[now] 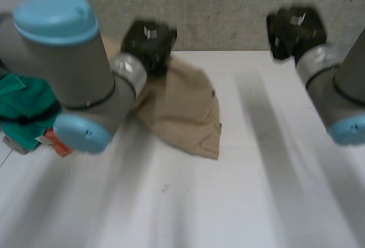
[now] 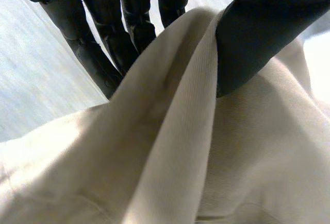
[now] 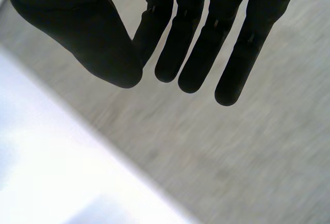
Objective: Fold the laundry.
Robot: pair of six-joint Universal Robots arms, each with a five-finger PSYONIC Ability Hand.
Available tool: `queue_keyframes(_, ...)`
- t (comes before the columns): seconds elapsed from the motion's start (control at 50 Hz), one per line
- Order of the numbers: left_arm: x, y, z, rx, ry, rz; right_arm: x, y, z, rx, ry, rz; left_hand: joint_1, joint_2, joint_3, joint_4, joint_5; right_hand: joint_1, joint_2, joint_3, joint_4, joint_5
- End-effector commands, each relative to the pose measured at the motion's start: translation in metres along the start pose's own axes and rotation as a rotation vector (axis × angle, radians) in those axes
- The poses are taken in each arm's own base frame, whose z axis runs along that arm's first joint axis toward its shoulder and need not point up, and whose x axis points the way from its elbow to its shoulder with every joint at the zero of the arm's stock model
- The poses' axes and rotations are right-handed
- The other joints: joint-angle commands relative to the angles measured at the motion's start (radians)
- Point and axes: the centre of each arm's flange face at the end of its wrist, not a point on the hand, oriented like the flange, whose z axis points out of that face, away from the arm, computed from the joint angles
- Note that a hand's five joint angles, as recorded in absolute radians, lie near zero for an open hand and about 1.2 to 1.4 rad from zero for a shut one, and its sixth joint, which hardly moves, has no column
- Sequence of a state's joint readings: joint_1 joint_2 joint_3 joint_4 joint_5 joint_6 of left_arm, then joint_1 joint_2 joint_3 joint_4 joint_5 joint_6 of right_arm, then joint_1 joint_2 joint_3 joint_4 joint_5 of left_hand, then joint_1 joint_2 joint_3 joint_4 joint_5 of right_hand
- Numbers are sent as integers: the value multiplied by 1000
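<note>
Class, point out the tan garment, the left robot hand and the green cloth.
tan garment (image 1: 188, 111), head view, its middle.
left robot hand (image 1: 149, 44), head view, its back.
green cloth (image 1: 20, 98), head view, upper fold.

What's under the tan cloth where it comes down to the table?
White table borders the tan cloth along its lower edge, and nothing pokes out there. The left robot hand pinches its top fold between thumb and fingers. The spot beneath is covered.

A white table (image 1: 239, 202) held a crumpled tan cloth (image 1: 188, 111) near its far edge and green clothing (image 1: 20, 102) at its left.
</note>
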State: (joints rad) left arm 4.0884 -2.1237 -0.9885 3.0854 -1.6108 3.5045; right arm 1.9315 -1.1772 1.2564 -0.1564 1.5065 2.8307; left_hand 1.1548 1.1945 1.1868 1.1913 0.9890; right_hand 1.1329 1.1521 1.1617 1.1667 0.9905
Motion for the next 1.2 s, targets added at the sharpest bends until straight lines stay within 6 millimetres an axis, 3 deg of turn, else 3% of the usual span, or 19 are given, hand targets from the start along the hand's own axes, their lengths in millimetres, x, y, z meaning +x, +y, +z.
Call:
queue_keyframes(0.02, 7, 54, -14, -168, 58, 105, -21, 53, -35, -260, -111, -6, 11, -29, -21, -26, 2, -365, -384, -393, -398, -397)
queue_keyframes(0.08, -6, 59, -7, -163, 23, 141, -24, 58, -43, -304, -128, 14, -300, -340, -332, -337, -309, -453, -472, -482, -487, -485)
queue_keyframes(0.22, -33, 61, 0, -162, -33, 168, -37, 51, -50, -312, -163, 67, -566, -605, -598, -602, -574, -711, -731, -740, -745, -744)
queue_keyframes(0.3, -41, 62, -12, -208, -17, 151, -39, 41, -45, -290, -178, 72, -580, -620, -612, -617, -589, -797, -816, -826, -831, -829)
queue_keyframes(0.48, -84, 53, -46, -229, -82, -10, -55, 36, -9, -241, -285, 67, -712, -752, -744, -749, -721, -823, -843, -852, -857, -855)
queue_keyframes(0.64, -101, 89, -41, -314, -77, -148, -86, 49, 17, -219, -348, 89, -730, -770, -762, -766, -739, -817, -837, -846, -851, -850)
queue_keyframes(0.78, -99, 118, -28, -369, 6, -188, -113, 67, 36, -241, -393, 183, -751, -790, -783, -787, -759, -815, -834, -843, -848, -847)
queue_keyframes(0.92, -93, 135, -31, -475, 55, -230, -136, 84, 30, -351, -468, 280, -654, -694, -686, -690, -663, -812, -831, -840, -845, -844)
queue_keyframes(0.96, -91, 136, -32, -493, 74, -231, -140, 87, 28, -375, -473, 296, -493, -533, -525, -529, -502, -727, -746, -756, -761, -759)
queue_keyframes(1.0, -93, 136, -30, -486, 84, -224, -141, 88, 28, -379, -470, 306, -317, -357, -349, -353, -326, -534, -553, -563, -568, -566)
queue_keyframes(1.02, -94, 132, -27, -466, 95, -205, -142, 88, 30, -371, -467, 315, -121, -161, -153, -158, -130, -254, -273, -282, -287, -286)
queue_keyframes(1.06, -96, 129, -23, -445, 99, -183, -141, 87, 34, -356, -458, 317, 68, 28, 36, 31, 59, 100, 80, 71, 66, 68)
queue_keyframes(1.08, -97, 125, -20, -428, 100, -168, -140, 86, 37, -344, -449, 319, 124, 84, 92, 87, 115, 262, 243, 233, 228, 230)
queue_keyframes(1.16, -106, 94, 1, -301, 77, -86, -119, 69, 58, -239, -347, 303, 227, 187, 195, 191, 218, 263, 244, 235, 230, 231)
queue_keyframes(1.2, -117, 61, 16, -169, 25, -31, -93, 45, 76, -113, -235, 279, 242, 202, 209, 205, 233, 263, 244, 235, 230, 231)
